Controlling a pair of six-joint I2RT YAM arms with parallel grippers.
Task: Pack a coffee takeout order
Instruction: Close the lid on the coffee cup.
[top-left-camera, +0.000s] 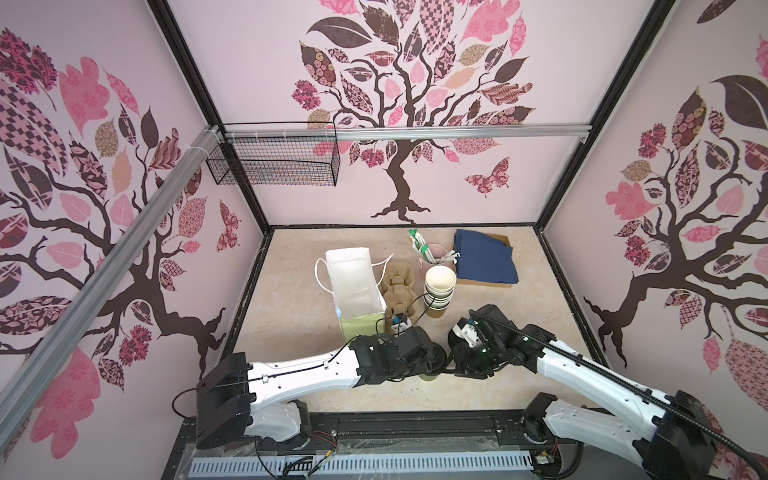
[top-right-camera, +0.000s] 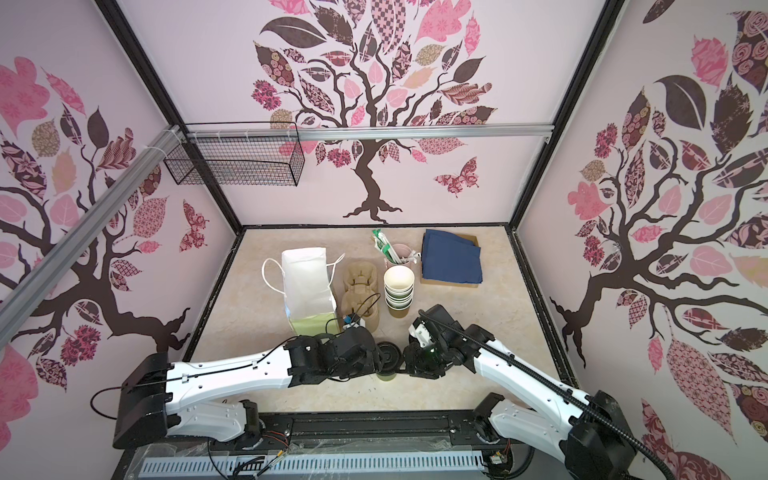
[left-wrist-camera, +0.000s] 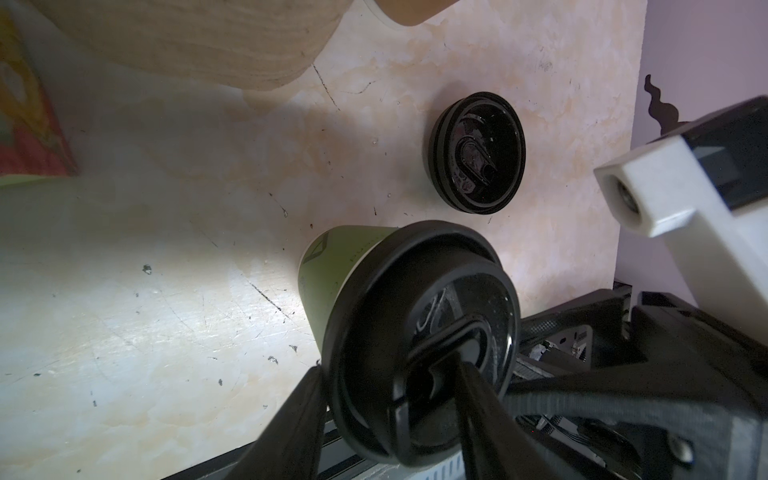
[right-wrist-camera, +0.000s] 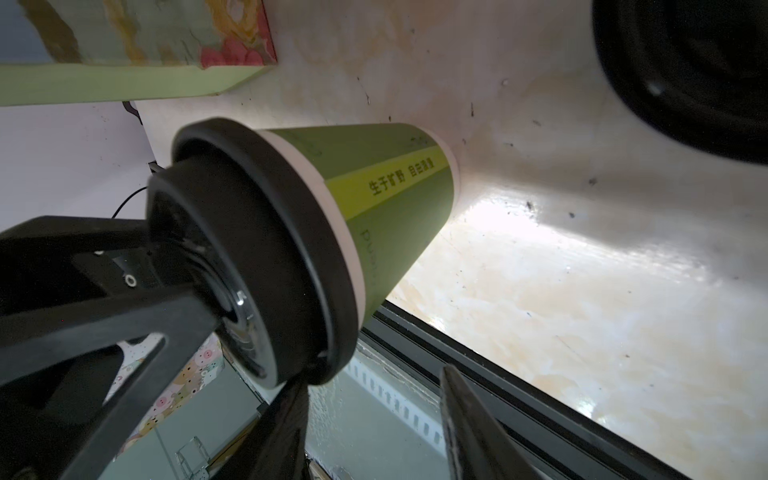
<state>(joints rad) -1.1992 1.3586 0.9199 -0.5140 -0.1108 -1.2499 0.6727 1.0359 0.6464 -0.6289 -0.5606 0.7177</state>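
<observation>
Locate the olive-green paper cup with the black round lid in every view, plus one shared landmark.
Top views: olive-green paper cup with a black round lid, front centre in both, mostly lid showing.
Left wrist: cup close up, lid toward camera, loose black lid beyond.
Right wrist: cup close up, yellow-green stripe facing camera.
Landmark: pale green paper bag, in all four.

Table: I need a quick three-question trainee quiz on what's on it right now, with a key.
1. What stands between the bag and the cup stack?
2. True or false: the green cup has a lid on it.
3. The napkin lies: A in the bag; B on a cardboard tray; C on the cup stack.
Key: 1 the carrier; 2 true; 3 B.
</observation>
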